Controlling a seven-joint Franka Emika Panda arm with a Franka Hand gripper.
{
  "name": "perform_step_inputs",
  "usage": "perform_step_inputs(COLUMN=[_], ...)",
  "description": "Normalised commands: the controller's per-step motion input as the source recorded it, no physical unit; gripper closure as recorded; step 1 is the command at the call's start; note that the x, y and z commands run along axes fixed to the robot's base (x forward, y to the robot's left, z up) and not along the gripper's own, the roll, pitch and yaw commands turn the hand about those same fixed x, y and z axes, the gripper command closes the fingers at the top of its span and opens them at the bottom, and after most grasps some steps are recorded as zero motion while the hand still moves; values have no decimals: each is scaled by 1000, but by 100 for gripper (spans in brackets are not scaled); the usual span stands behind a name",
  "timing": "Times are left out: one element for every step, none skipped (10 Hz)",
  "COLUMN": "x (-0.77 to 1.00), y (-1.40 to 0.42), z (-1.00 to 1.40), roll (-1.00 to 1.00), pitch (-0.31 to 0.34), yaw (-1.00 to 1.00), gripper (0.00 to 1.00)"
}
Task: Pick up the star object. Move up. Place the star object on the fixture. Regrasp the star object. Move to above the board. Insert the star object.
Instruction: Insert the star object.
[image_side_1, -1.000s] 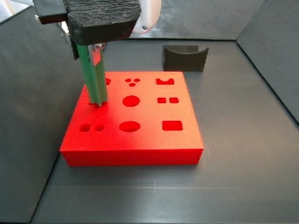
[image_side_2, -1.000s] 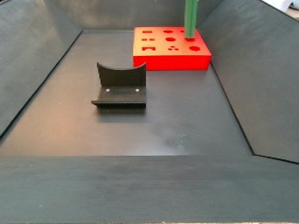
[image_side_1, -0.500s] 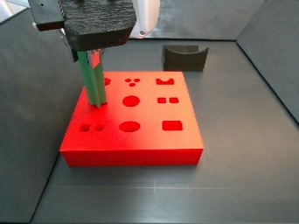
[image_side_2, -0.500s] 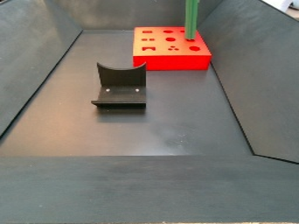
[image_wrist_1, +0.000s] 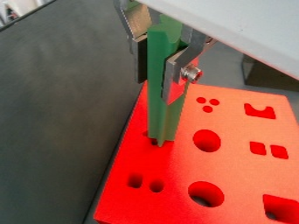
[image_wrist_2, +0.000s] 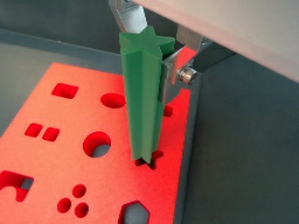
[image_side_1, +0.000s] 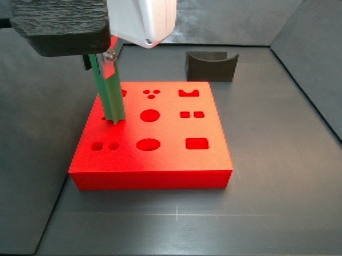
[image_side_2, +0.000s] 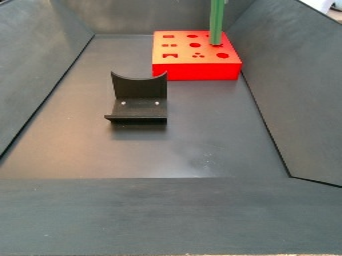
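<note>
With star object (image_wrist_2: 142, 96) upright, long axis vertical, lower tip is just over board (image_side_1: 167, 160) hole near edge. Gripper (image_wrist_1: 162, 61) directly above, fingers clamped on upper part. Fixture (image_side_2: 135, 98) well apart. Coming move likely straight down.

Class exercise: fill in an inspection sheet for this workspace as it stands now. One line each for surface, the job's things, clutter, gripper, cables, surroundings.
Surface: dark grey floor, bare apart from the job's things.
Star object: green, upright, its lower tip just over a hole at the board's edge.
Board: red, flat on the floor, cut-outs open.
Fixture: standing apart from the board, nothing on it.
Clutter: nothing seen.
Gripper: above the board, fingers at the star object's upper part; holding it.
Cables: nothing seen.
Surroundings: dark walls round the floor.
</note>
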Motion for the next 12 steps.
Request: perform_step_inputs(x=[-40,-331,-251,-46,123,280,326,280,14,0,0,-74], y=[46,91,49,29,0,0,0,86,23,37,37,11], z=[0,0,0,0,-31,-80,-69,0,-71,-94,-109,-180], roll=[0,0,0,0,-3,-73,-99,-193,-93,-83,-69,-27], pitch=[0,0,-6,-6,-6,0,-43,-107,-99,-94,-103,-130], yaw=[0,-17,-9,0,-154,-803,-749,-460,-40,0,-17,-14], gripper=[100,100,100,100,100,100,100,100,100,100,100,100])
